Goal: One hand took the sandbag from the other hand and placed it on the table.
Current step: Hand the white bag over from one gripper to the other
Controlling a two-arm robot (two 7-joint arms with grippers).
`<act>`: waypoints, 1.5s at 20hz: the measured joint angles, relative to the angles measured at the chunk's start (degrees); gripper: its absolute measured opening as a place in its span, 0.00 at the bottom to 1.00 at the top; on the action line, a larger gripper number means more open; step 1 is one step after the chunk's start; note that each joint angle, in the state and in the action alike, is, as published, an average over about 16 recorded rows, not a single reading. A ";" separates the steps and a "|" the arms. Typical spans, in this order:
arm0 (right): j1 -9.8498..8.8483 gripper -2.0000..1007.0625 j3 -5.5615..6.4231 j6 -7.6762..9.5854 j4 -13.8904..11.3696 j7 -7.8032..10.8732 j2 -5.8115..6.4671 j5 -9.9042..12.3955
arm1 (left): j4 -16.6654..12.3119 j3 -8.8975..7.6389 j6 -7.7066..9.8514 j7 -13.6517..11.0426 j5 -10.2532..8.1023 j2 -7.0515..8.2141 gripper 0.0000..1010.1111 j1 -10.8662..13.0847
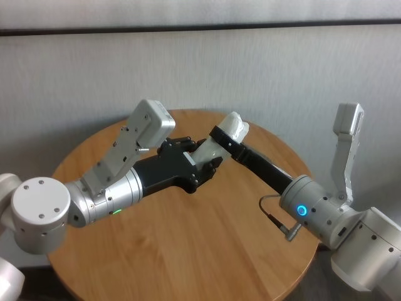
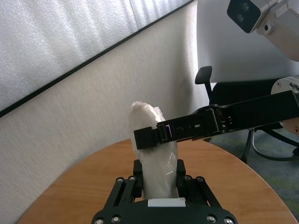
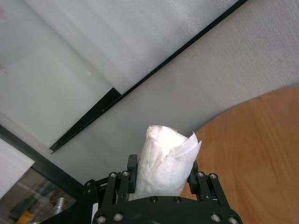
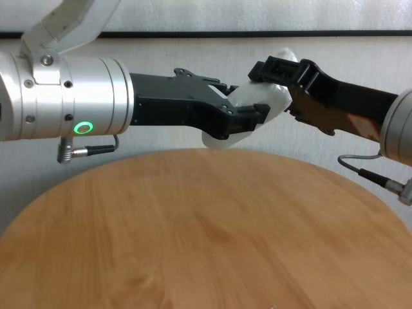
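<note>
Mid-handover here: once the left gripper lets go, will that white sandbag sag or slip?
The sandbag looks soft and lumpy, so its free end will probably droop. Its skin seems shiny, so it may slip slightly. The right gripper and left gripper are both shut on it, above the table.

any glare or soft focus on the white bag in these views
Head view: the white lumpy plastic sandbag looks bright, surface detail washed out. Left wrist view: sharp, small shiny highlights on the skin. Right wrist view: creases read clearly. Chest view: the round light-brown wooden table shows soft sheen near its front edge.
</note>
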 joint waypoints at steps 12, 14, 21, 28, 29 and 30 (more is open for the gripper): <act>0.00 0.61 0.00 0.00 0.00 0.00 0.00 0.00 | 0.00 0.00 0.00 0.00 0.00 0.00 0.42 0.00; 0.00 0.61 0.00 0.00 0.00 0.01 0.00 0.00 | 0.00 0.00 0.00 0.00 0.00 0.00 0.42 0.00; -0.17 0.61 0.24 -0.12 -0.07 0.21 0.16 0.36 | -0.01 -0.01 -0.01 0.00 -0.01 0.00 0.42 0.00; -0.54 0.61 0.65 -0.45 -0.39 0.57 0.75 1.01 | -0.02 -0.01 -0.02 0.00 -0.02 -0.01 0.42 0.00; -0.60 0.61 0.71 -0.51 -0.44 0.63 0.85 1.10 | -0.02 -0.01 -0.02 0.00 -0.02 -0.01 0.42 0.00; -0.66 0.61 0.78 -0.57 -0.49 0.66 0.95 1.21 | -0.02 -0.01 -0.02 0.00 -0.02 -0.01 0.42 0.00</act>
